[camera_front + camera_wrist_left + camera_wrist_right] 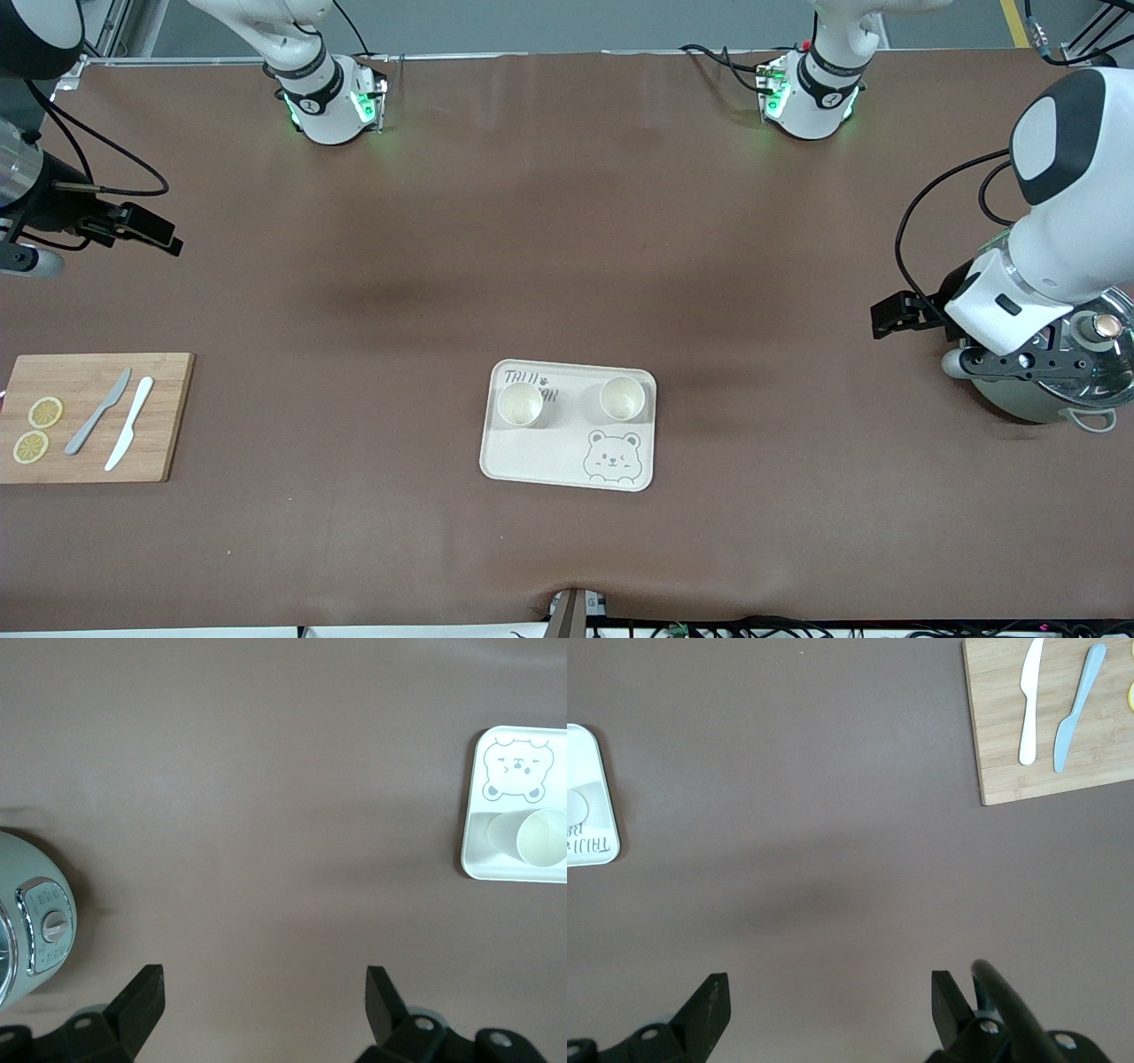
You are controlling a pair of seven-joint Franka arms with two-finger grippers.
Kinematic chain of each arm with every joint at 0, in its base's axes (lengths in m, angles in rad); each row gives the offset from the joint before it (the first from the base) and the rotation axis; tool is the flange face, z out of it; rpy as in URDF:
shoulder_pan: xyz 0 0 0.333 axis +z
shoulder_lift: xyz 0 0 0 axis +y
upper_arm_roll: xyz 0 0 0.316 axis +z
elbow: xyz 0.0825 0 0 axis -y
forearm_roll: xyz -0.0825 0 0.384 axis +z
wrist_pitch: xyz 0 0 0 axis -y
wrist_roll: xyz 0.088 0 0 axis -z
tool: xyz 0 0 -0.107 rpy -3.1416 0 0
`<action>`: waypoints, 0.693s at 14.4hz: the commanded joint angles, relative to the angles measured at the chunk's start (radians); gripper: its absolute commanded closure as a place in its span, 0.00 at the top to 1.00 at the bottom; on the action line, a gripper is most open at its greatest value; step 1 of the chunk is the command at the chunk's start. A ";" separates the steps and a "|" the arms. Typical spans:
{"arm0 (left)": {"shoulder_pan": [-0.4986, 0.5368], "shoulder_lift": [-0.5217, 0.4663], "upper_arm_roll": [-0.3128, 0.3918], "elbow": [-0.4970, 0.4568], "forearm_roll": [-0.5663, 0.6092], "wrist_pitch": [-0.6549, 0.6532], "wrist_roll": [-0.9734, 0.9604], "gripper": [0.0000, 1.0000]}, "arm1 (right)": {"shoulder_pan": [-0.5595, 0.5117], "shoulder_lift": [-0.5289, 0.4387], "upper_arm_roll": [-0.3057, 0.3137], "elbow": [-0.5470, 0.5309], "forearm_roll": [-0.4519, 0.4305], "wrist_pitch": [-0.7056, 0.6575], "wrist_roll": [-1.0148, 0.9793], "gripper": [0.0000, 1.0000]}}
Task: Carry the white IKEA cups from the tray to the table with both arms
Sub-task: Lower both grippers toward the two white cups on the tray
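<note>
At the right arm's end of the surface lies a wooden cutting board with two lemon slices, a grey knife and a white knife on it. The right end effector hangs over bare brown mat, well apart from the tray. Its fingers are spread wide and hold nothing.

The tray sits in the middle, with a bear face drawn on it. Both white cups are on the tray, standing up. One cup is toward the right arm's end of the tray. The other cup is toward the left arm's end. So no cup has been moved yet.

The left end effector is up over the mat beside a pale green pot with a glass lid, also well apart from the tray. Its fingers are spread wide too, with nothing in them.

What could go wrong? I think the cups are light and smooth, so a finger that bumps one may tip it over. The cups are near each other, so the two arms could knock together over the tray. The left arm could also hit the pot as it swings out.
</note>
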 commanded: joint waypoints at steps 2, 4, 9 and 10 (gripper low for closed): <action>-0.007 -0.009 -0.006 0.009 0.008 0.002 0.006 1.00 | -0.001 0.005 0.000 0.000 0.015 0.004 0.004 1.00; -0.029 0.004 -0.031 0.009 -0.005 0.005 -0.003 1.00 | 0.000 0.005 0.000 0.000 0.015 0.006 0.006 1.00; -0.160 0.084 -0.058 0.004 0.039 0.040 -0.134 1.00 | 0.066 0.031 0.002 0.039 0.065 0.076 0.064 1.00; -0.197 0.115 -0.055 0.015 0.050 0.056 -0.151 1.00 | 0.085 0.065 0.002 0.072 0.091 0.076 0.132 1.00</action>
